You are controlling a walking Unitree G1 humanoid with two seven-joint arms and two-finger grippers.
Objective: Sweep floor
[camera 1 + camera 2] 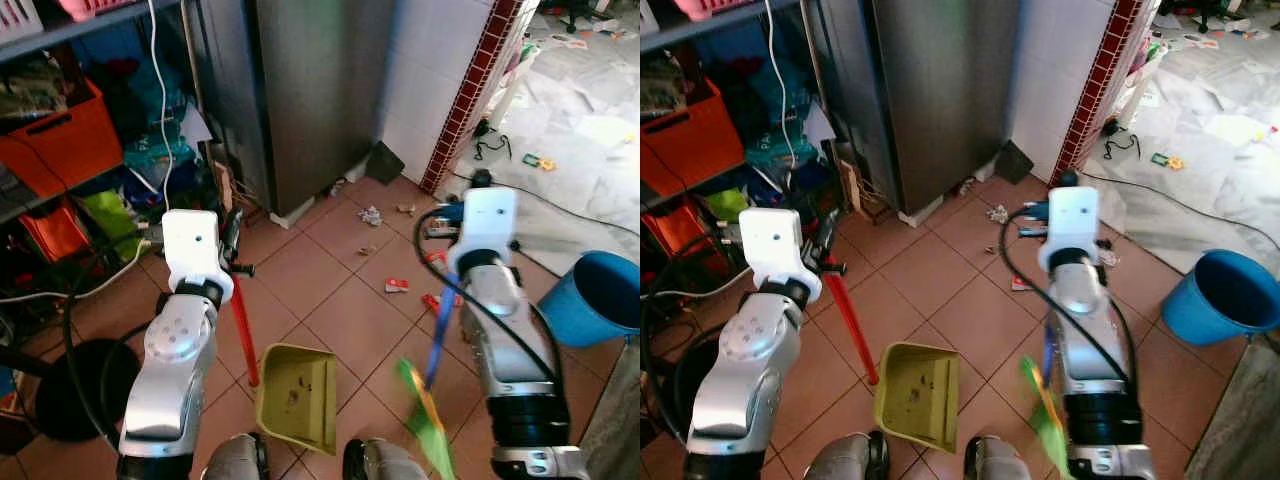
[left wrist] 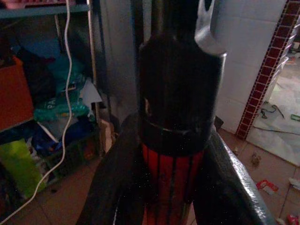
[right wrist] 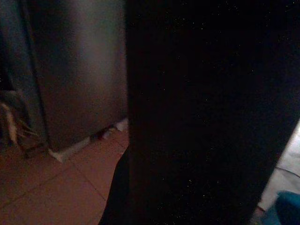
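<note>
Dustpan [image 1: 297,397]: olive-yellow plastic, scoop-shaped, a few dark specks of dirt inside. It sits on the terracotta tile floor [image 1: 330,300] just ahead of the robot's feet. A red handle [image 1: 243,335] rises from the middle of the pan's left edge, leaning up and slightly left to the left claw [image 1: 232,262]. Long axis of the handle is near vertical; the pan's long axis lies flat along the floor. I cannot tell from these views which end of the pan is the open mouth.

Left claw: closed around the red handle just below its black end cap; in the left wrist view both black fingers [image 2: 117,187] press on the ribbed red shaft.

Broom [image 1: 428,405]: blue stick [image 1: 438,340] with green bristles at the lower end, blurred. The stick runs from under the right claw [image 1: 452,225] down and slightly left to the bristles, which are at floor level beside the dustpan's right edge. Long axis steep, bristle end toward the robot's feet.

Right claw: the arm's white wrist housing hides the fingers in the head views, and the right wrist view is almost all dark; cannot tell how the fingers stand.

Floor ahead: scattered litter [image 1: 397,286], red-and-white scraps and crumpled paper [image 1: 371,215], lying between the claws and the steel fridge [image 1: 310,90]. Blue bucket [image 1: 592,295] stands at the right edge of the tiles. Shelving with an orange crate [image 1: 65,140] is to the left.
</note>
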